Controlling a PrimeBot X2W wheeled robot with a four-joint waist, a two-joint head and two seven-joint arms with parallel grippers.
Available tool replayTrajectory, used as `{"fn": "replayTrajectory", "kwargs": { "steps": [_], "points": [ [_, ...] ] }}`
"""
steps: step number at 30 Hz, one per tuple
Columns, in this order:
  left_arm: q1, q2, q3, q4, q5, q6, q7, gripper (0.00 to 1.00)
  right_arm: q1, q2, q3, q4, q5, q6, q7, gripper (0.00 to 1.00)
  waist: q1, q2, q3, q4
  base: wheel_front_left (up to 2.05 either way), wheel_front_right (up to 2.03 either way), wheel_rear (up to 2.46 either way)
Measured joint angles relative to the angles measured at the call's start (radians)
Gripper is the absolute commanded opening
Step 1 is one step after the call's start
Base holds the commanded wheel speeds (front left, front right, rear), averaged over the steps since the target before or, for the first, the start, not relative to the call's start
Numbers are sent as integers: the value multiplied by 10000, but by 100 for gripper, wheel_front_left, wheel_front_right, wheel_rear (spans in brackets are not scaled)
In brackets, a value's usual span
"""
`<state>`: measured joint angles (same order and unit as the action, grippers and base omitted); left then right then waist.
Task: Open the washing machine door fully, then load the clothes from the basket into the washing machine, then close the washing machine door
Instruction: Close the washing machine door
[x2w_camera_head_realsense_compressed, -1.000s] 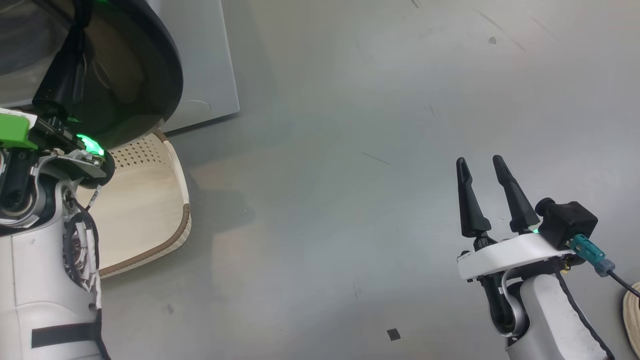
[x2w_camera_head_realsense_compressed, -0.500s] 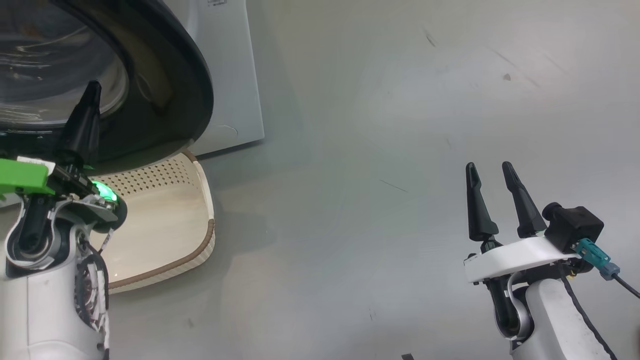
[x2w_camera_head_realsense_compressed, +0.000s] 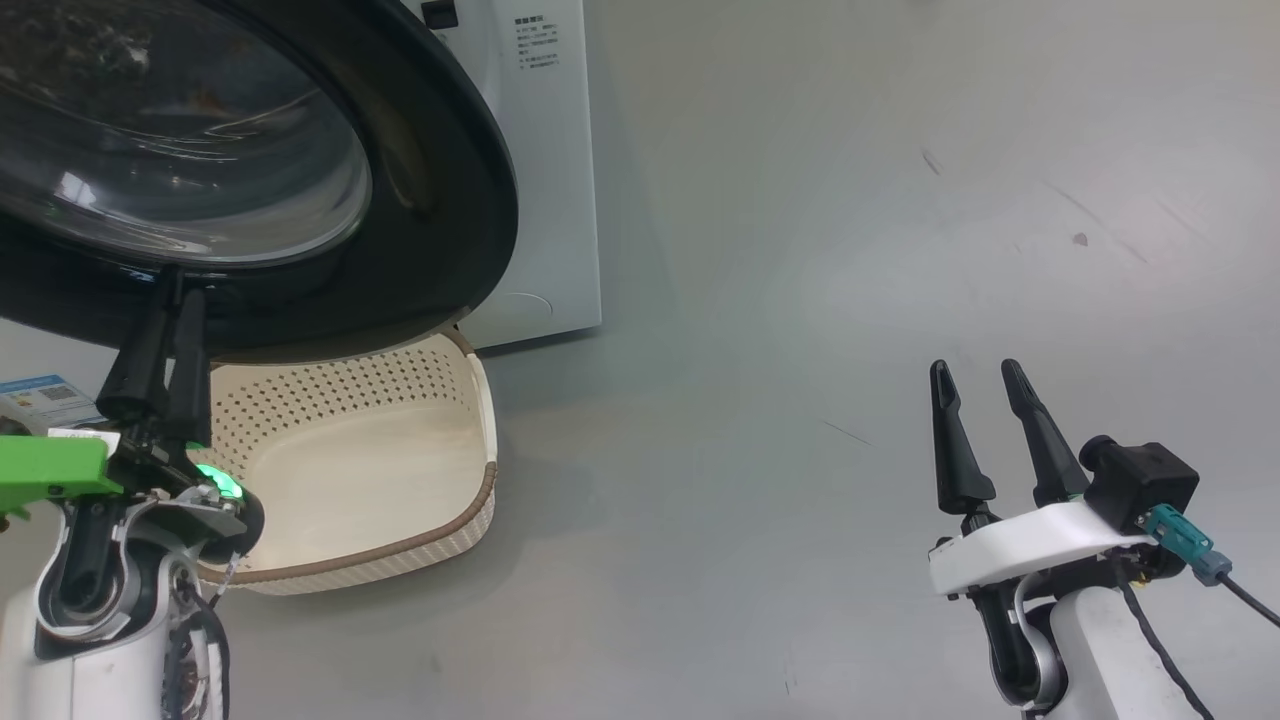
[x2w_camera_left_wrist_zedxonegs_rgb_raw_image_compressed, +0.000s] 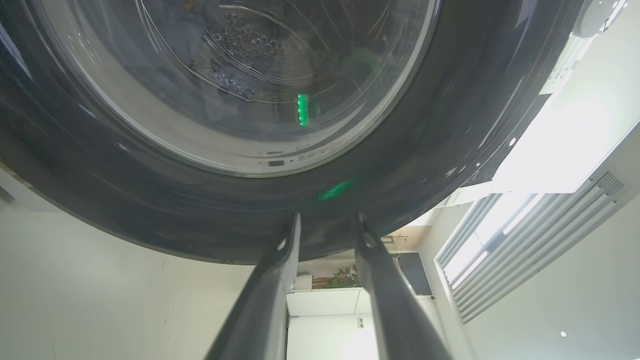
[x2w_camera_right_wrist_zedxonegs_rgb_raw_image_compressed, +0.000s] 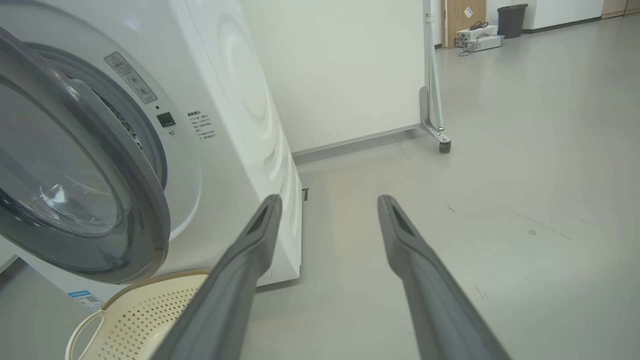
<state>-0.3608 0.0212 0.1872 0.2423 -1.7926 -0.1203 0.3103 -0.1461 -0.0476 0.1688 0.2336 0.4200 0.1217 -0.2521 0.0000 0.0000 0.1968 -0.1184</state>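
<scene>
Basket (x2w_camera_head_realsense_compressed: 380, 470) under door (x2w_camera_head_realsense_compressed: 470, 200) lies empty; door not yet shut. Left gripper (x2w_camera_head_realsense_compressed: 180, 300) beneath door slightly parted, right gripper (x2w_camera_head_realsense_compressed: 975, 370) spread, both empty.

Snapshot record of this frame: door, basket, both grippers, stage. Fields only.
door: washing machine door ajar, swung out from the front of the washing machine
basket: basket on the floor, under the door; its visible inside is bare
left: left gripper slightly open, nothing between its fingers, tips at the door's lower rim; contact unclear
right: right gripper open, holding nothing, over the floor, apart from the machine
stage: loading not yet begun; door not yet closed
</scene>
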Motion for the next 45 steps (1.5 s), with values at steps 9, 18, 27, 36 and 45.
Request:
{"fn": "replayTrajectory", "kwargs": {
  "steps": [9,18,27,36,45],
  "points": [
    [831,-4,92,-842,111,0,-892,100,184,2,90,-4,2,2,0,100,0,0,-407,498,0,0,0],
    [1626,19,290,-2328,3108,-2,-2159,100,399,2,107,-8,2,2,0,100,0,0,-666,841,0,0,0],
    [2385,330,-297,-3035,5062,-4,-3542,100,401,2,221,-8,2,2,0,100,0,0,-718,953,0,0,0],
    [3291,1419,-1954,-3078,7814,-6,-4916,100,408,2,234,-6,0,2,0,100,0,0,-727,1041,0,0,0],
    [4017,2263,-2824,-1896,10527,-42,-5685,100,436,2,267,10,-2,2,0,100,0,0,-802,1066,0,0,0]
  ]
}}
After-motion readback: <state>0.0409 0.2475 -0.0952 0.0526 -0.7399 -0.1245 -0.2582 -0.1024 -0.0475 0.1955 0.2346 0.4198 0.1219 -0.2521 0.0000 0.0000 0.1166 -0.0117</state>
